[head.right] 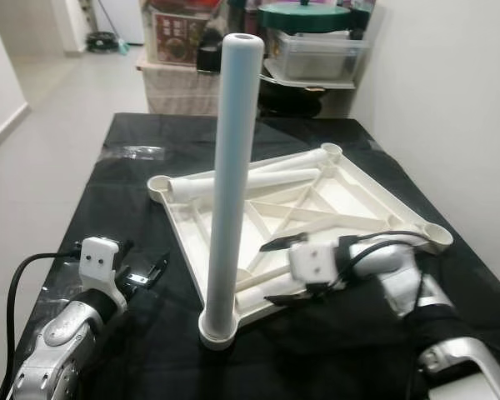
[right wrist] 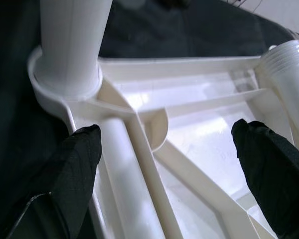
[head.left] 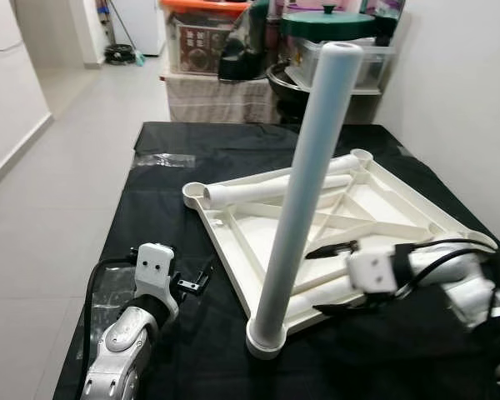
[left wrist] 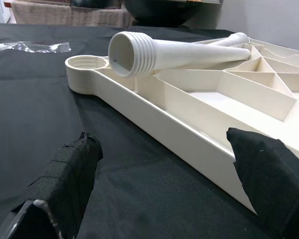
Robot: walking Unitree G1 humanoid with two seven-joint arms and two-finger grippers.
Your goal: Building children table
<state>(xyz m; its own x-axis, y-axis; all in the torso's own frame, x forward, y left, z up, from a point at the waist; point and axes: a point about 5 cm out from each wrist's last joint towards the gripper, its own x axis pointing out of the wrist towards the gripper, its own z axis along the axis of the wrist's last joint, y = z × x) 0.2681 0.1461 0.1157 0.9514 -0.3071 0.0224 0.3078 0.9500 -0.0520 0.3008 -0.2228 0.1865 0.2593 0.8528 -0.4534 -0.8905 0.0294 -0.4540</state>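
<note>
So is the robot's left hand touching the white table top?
Apart. In the left eye view the left gripper hangs over black cloth, short of the table top.

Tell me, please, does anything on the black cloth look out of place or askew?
Nothing looks damaged. The white tabletop lies upside down with one leg upright in its near corner socket; loose legs lie across its ribs, unfitted. Crumpled clear plastic lies beyond it.

1. The upside-down tabletop [head.left: 383, 200] is cream plastic, smooth, faintly glossy.
2. The upright leg [head.left: 304, 192] is matt, smooth plastic.
3. Matt black cloth [head.left: 150, 208] lies beneath.
4. The left gripper's [head.left: 193, 282] fingers [left wrist: 70, 169] look wrapped in rough black fabric.
</note>
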